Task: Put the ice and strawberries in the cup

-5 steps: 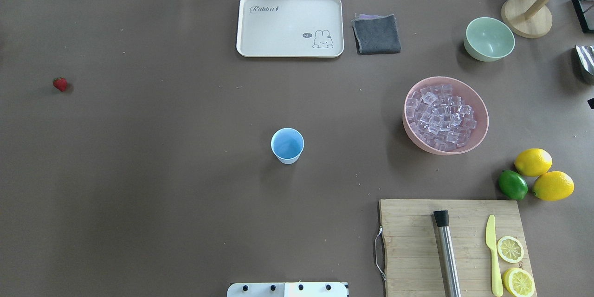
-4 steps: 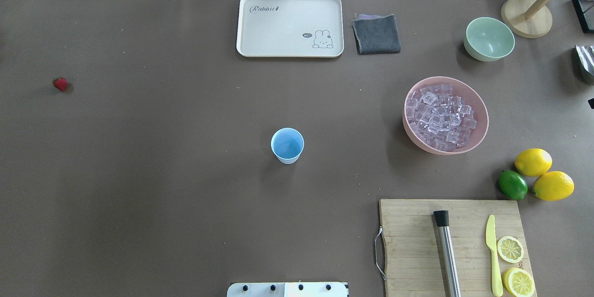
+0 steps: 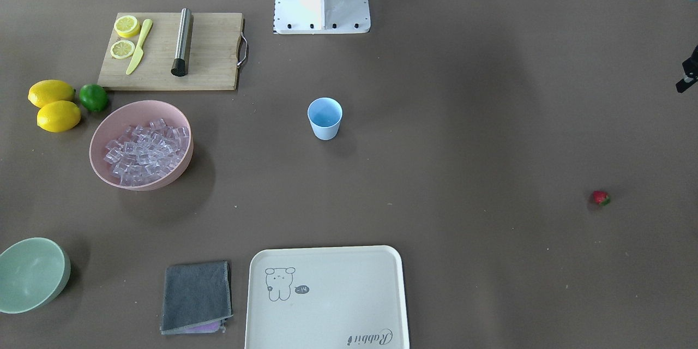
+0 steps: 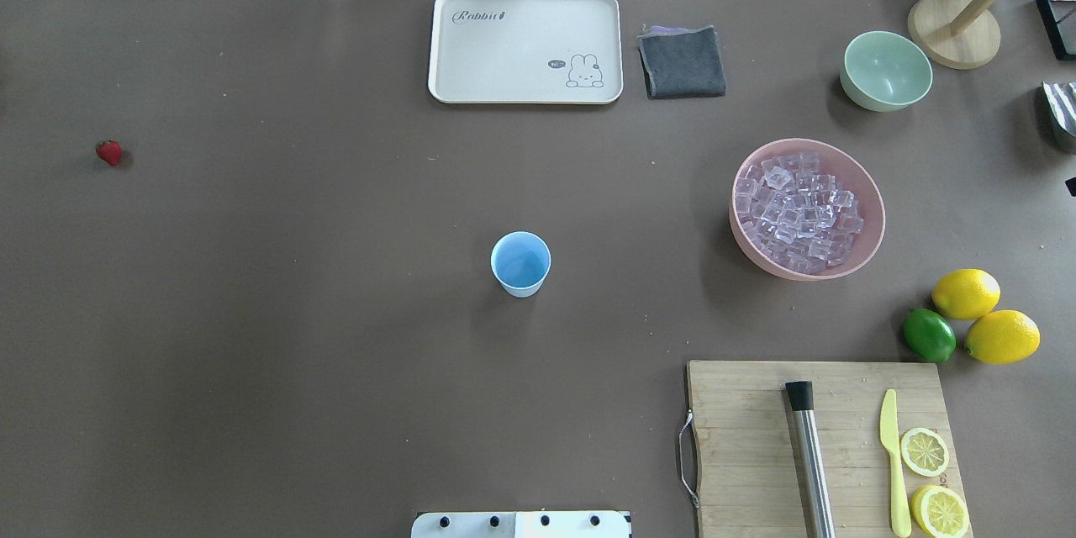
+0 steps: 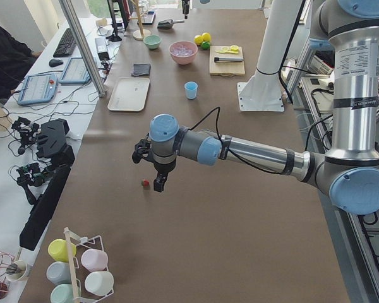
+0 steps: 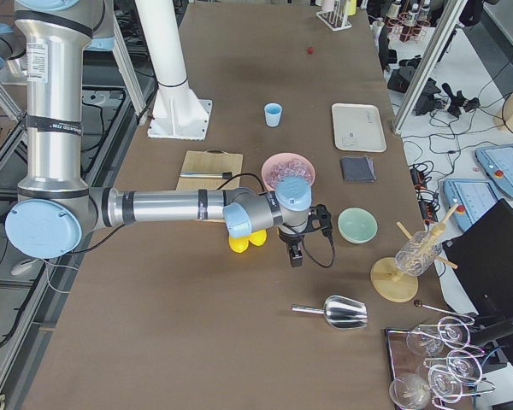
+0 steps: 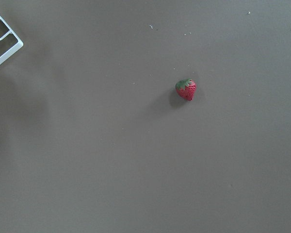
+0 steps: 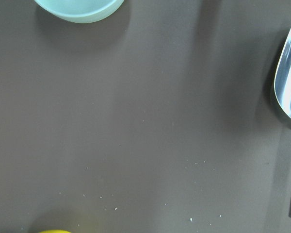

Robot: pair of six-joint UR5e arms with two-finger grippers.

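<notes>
The light-blue cup [image 4: 521, 263] stands upright and empty at the table's middle; it also shows in the front view [image 3: 325, 118]. The ice [image 4: 797, 210] fills a pink bowl [image 4: 807, 275] to the cup's right. One small red strawberry [image 4: 108, 153] lies on the table far left and shows in the left wrist view [image 7: 186, 89]. My left gripper [image 5: 159, 185] hovers high above the strawberry [image 5: 145, 183]. My right gripper [image 6: 295, 252] hangs over bare table between the lemons and the green bowl. I cannot tell whether either gripper is open or shut.
A cream tray [image 4: 525, 46], grey cloth [image 4: 682, 61] and pale green bowl [image 4: 886, 70] sit at the far side. Two lemons [image 4: 966, 293], a lime [image 4: 929, 334] and a cutting board [image 4: 748, 437] lie right. A metal scoop [image 8: 288, 82] lies near the right gripper.
</notes>
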